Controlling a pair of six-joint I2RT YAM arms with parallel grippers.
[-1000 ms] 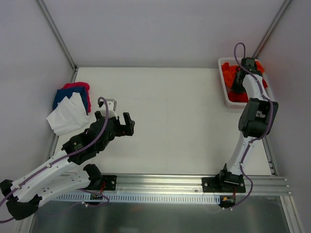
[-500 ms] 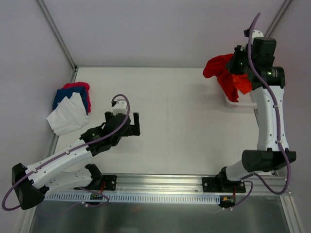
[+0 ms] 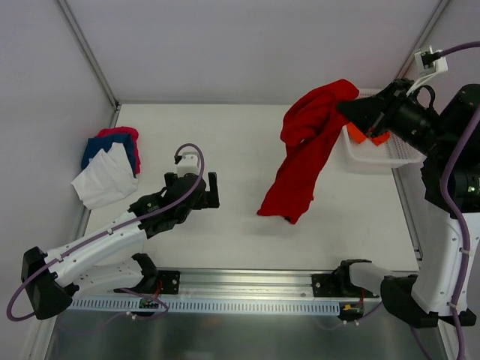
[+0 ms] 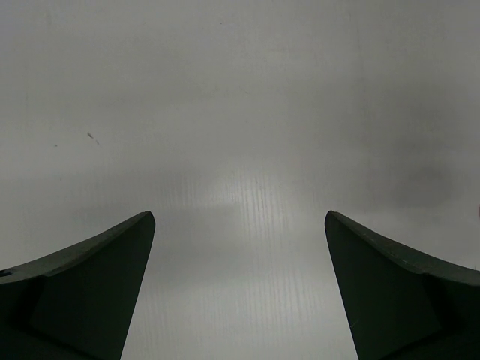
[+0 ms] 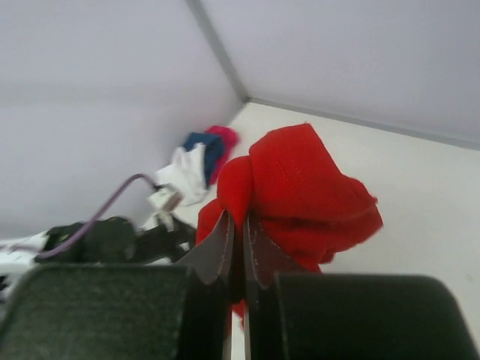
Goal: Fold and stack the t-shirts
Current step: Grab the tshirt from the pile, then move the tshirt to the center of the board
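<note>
- the right claw [image 5: 238,225] is clenched on the top of the red tee [image 3: 307,154], with bunched cloth pinched between its two fingers.
- the red tee hangs from that grip, up off the table [image 3: 247,232], and drapes down and to the left from the basket's far-left corner. i cannot tell whether its lower end touches the table.
- the white basket [image 3: 379,161] sits at the far right of the table, right beside the raised claw.
- orange tees [image 3: 358,138] show inside the basket at its left end. the rest of what's inside is hidden behind the right arm.
- the left claw [image 4: 238,217] is released, jaws wide apart over bare table, with nothing between them, well apart from the red tee.
- at the far left edge lies a loose pile, with a white tee [image 3: 105,180] in front, a blue tee [image 3: 97,148] behind it and a pink tee [image 3: 120,133] at the back.
</note>
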